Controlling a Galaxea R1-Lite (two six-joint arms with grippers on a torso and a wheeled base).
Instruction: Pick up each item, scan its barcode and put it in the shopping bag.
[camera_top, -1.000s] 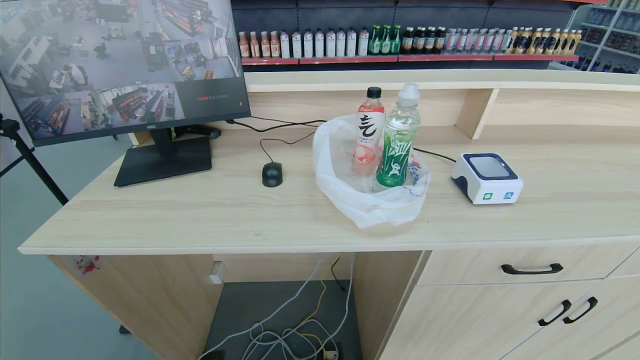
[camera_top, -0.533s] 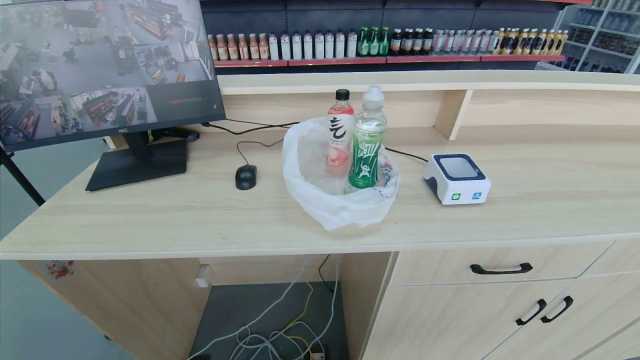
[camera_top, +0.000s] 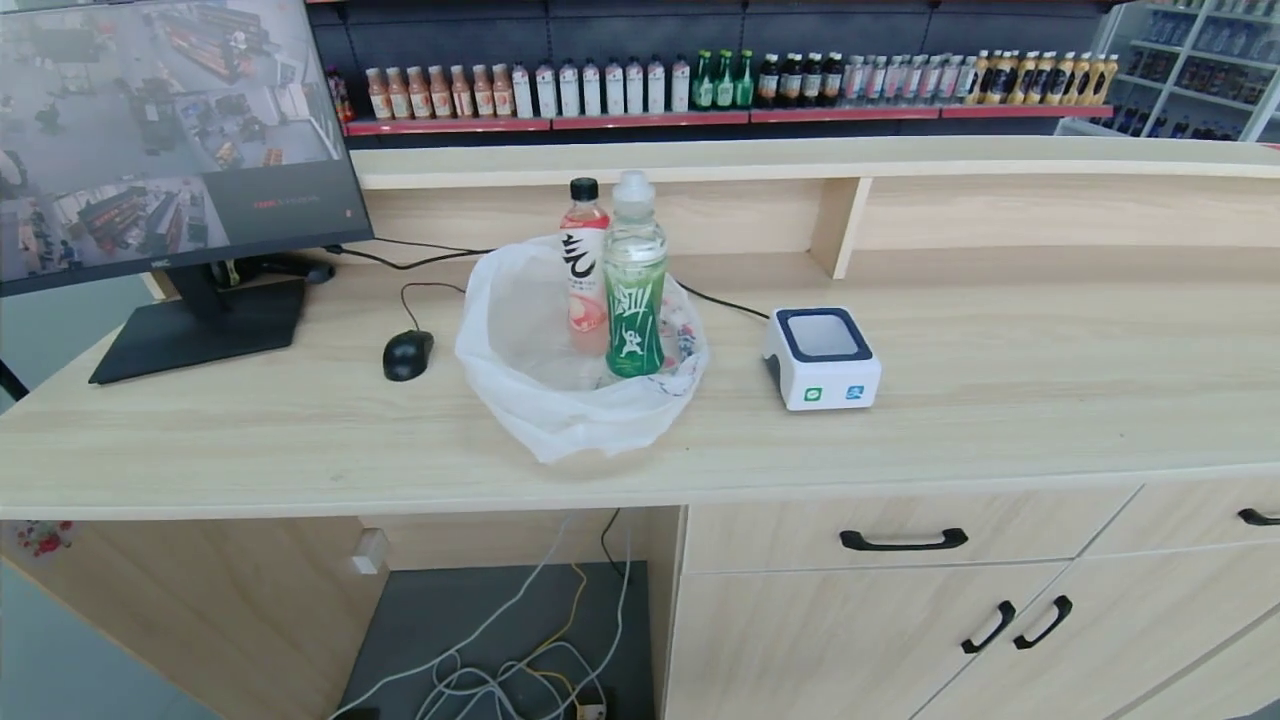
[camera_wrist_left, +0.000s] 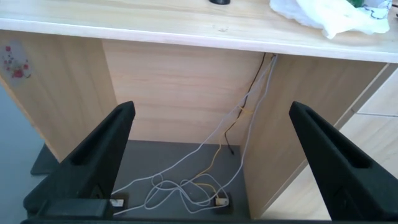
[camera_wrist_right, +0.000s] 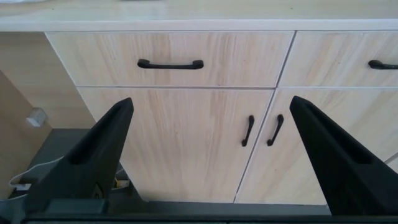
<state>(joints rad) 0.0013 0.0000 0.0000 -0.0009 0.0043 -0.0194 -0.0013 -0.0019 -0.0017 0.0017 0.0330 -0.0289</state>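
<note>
A white plastic shopping bag (camera_top: 560, 385) sits open on the wooden counter (camera_top: 1000, 400). Inside it stand two bottles: a pink-labelled one (camera_top: 584, 270) with a black cap and a green-labelled one (camera_top: 634, 280) with a white cap. A white barcode scanner (camera_top: 822, 358) with a dark-rimmed window rests to the bag's right. My left gripper (camera_wrist_left: 211, 155) hangs open below the counter's edge, facing the cable recess; the bag (camera_wrist_left: 333, 17) shows above it. My right gripper (camera_wrist_right: 211, 155) is open too, low in front of the drawer (camera_wrist_right: 170, 64) and cupboard doors.
A monitor (camera_top: 150, 130) on a black stand and a black mouse (camera_top: 407, 354) occupy the counter's left. A raised shelf runs along the back. Loose cables (camera_top: 520, 670) lie on the floor in the recess. Store shelves with bottles (camera_top: 740, 85) stand behind.
The whole head view has shifted: the camera has swung to the right, so everything on the counter appears further left. The bag, bottles and scanner keep their places relative to each other.
</note>
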